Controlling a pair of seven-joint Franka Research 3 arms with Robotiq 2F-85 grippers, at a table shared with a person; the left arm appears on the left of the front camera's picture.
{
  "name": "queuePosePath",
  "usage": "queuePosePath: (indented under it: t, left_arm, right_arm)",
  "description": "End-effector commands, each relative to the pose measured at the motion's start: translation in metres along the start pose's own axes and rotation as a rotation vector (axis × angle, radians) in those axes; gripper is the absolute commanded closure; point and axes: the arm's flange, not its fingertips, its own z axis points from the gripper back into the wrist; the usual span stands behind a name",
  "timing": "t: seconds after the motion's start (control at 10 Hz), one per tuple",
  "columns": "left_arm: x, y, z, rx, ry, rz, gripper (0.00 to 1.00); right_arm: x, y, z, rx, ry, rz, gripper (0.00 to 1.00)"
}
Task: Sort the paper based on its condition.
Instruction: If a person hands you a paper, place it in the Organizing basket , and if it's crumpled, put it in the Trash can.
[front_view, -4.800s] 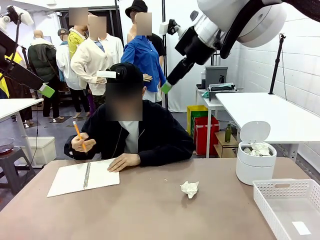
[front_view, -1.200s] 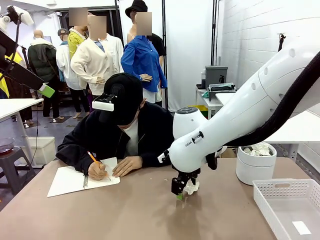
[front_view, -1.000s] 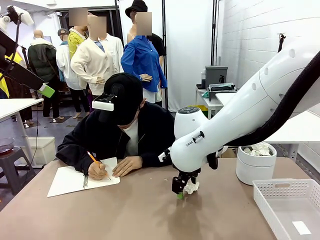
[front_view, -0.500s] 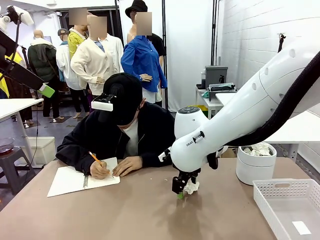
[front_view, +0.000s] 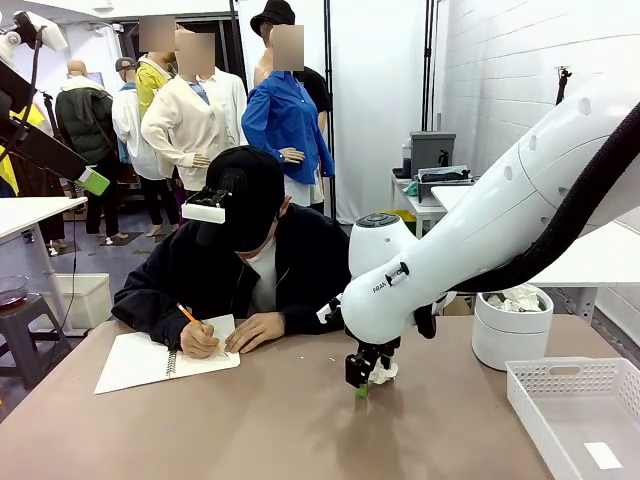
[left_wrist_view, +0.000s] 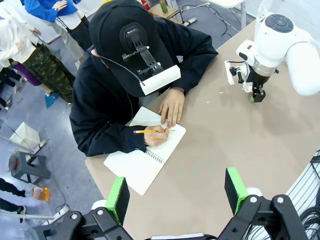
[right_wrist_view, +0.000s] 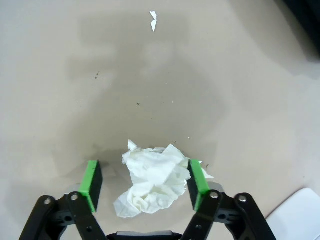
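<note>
white crumpled paper between right claw pads.

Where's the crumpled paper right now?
The crumpled paper lies on the table mid-right in the front view, between the right gripper's open fingers, left of the white bin.
</note>
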Motion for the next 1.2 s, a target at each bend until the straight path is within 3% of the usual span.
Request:
queuePosePath:
  t: [0.0, 0.1, 0.4, 0.8, 1.1]
  left_arm:
    - [0.0, 0.0, 0.0, 0.001, -0.001, 0.001, 0.0]
    - [0.0, 0.0, 0.0, 0.001, -0.001, 0.001, 0.0]
    - [0.0, 0.0, 0.0, 0.001, -0.001, 0.001, 0.0]
    - [0.0, 0.0, 0.0, 0.001, -0.001, 0.001, 0.0]
    - [0.0, 0.0, 0.0, 0.001, -0.001, 0.001, 0.0]
  right_arm:
    - [0.0, -0.002, -0.002, -0.009, -0.003, -0.003, 0.54]
    - [0.0, -0.002, -0.001, -0.025, 0.001, -0.01, 0.74]
    - [-0.005, -0.005, 0.021, 0.006, 0.052, -0.071, 0.74]
    - [-0.013, -0.027, 0.095, 0.013, 0.147, -0.084, 0.74]
    - [-0.006, -0.074, 0.132, -0.001, 0.169, -0.193, 0.74]
